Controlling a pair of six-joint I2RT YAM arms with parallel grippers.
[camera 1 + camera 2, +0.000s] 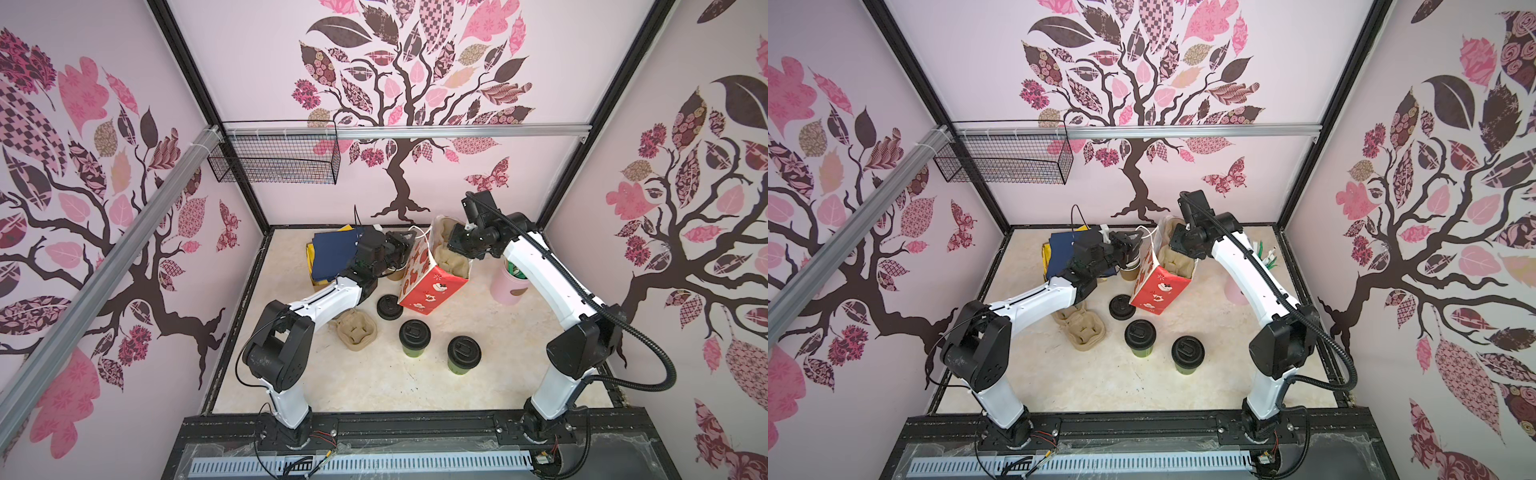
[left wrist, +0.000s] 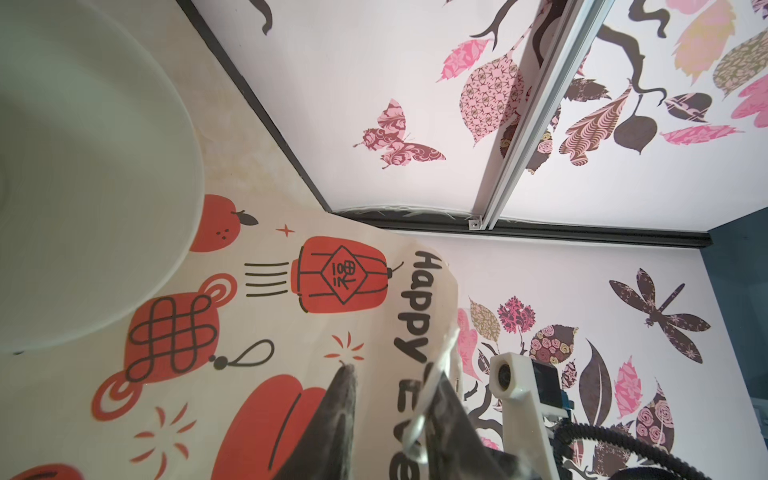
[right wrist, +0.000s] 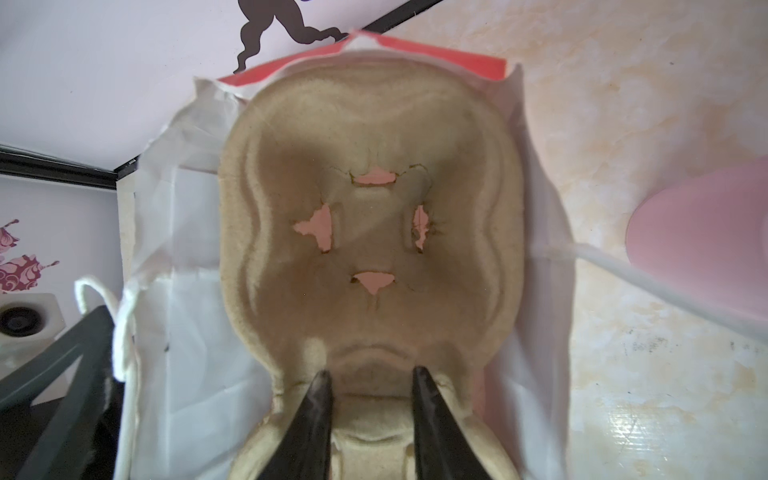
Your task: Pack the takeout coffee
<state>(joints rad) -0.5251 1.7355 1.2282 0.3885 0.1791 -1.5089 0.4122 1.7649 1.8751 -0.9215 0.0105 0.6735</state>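
Observation:
The takeout coffee is two green cups with black sip lids, standing upright side by side on the table in both top views (image 1: 414, 338) (image 1: 463, 355) (image 1: 1140, 337) (image 1: 1187, 353), away from both grippers. Behind them a red printed paper bag (image 1: 432, 284) leans open. A pulp cup carrier (image 3: 370, 232) sits partly inside its mouth. My right gripper (image 3: 372, 378) (image 1: 457, 245) is shut on the carrier's middle ridge. My left gripper (image 2: 392, 372) (image 1: 405, 246) is at the bag's left wall, jaws apart, with the white handle cord (image 2: 428, 399) lying against one finger.
A loose black lid (image 1: 390, 306) and a second pulp carrier (image 1: 355, 330) lie left of the cups. A brown paper cup (image 1: 1129, 272) stands under the left gripper. Navy and yellow bags (image 1: 332, 255) are back left. A pink container (image 1: 509, 286) stands right of the bag.

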